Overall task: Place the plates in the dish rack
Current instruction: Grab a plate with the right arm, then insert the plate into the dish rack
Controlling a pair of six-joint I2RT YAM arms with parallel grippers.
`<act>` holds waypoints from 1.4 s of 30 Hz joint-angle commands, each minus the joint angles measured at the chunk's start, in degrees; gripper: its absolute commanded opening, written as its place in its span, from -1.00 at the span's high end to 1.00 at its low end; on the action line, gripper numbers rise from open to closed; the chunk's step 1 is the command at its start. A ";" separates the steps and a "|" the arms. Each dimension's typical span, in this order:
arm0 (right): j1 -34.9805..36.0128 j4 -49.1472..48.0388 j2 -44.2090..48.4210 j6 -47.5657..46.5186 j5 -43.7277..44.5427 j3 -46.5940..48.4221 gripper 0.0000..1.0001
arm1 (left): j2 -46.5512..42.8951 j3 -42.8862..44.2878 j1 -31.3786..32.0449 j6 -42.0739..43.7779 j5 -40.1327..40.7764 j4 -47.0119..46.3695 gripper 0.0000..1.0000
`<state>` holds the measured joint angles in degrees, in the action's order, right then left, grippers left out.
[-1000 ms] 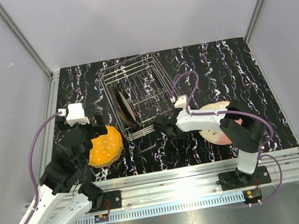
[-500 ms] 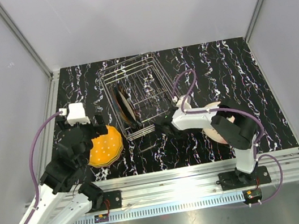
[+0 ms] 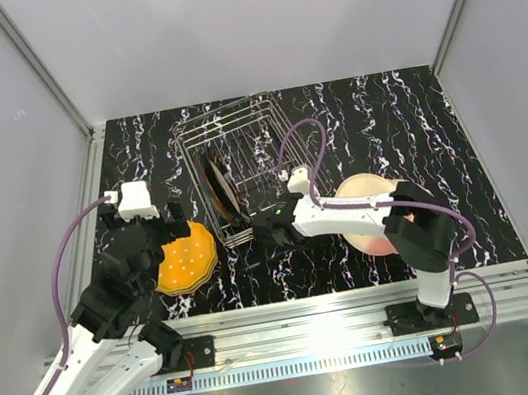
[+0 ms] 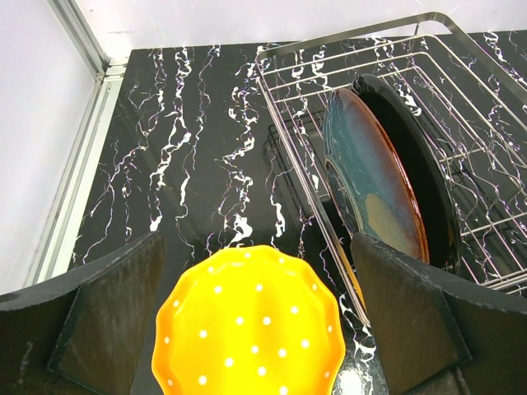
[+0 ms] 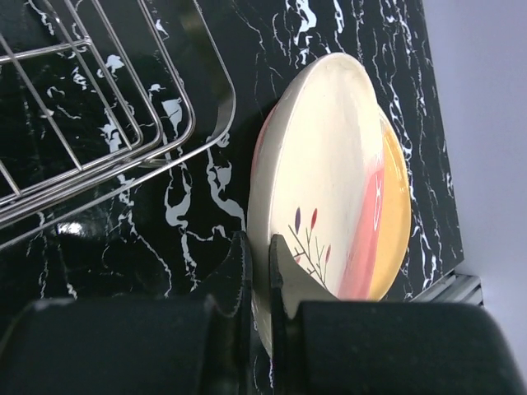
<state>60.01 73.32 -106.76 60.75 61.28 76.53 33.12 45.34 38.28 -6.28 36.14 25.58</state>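
L gripper [image 4: 255, 317] spread wide, hovering over orange dotted plate [image 3: 185, 257], which lies flat on tabletop [image 3: 414, 122] just L of dish rack [image 3: 262, 152]. Dark plates [image 4: 387, 173] stand upright in rack's L slots. R gripper [image 5: 259, 271] nearly closed, pinching rim of cream plate [image 5: 329, 181] w/ pink-orange band, R of rack's near corner.

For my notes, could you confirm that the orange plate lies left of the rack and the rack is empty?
Not quite: the rack holds dark plates, as the left wrist view shows; the orange plate does lie left of it.
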 commanded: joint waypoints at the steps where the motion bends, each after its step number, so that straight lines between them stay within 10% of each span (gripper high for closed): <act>1: 0.72 -1.67 5.59 0.69 1.13 2.13 1.00 | -0.25 -0.08 -0.14 -0.22 -0.28 -3.17 -0.98; 12: 0.20 -32.26 32.04 -25.15 -13.90 -7.53 1.00 | -1.04 -0.08 -0.14 -0.22 -0.02 -3.08 -0.98; 31: -4.46 -35.86 41.72 -42.45 -19.78 7.48 1.00 | -0.52 -0.25 -0.14 -0.22 0.07 -3.17 -0.98; 42: -16.66 -58.98 31.72 -42.22 -61.95 14.43 1.00 | 1.33 -0.61 -0.14 0.31 2.18 -3.44 -0.98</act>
<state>45.87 30.65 -72.10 18.20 14.87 86.94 33.78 45.32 38.28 -6.26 36.51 25.56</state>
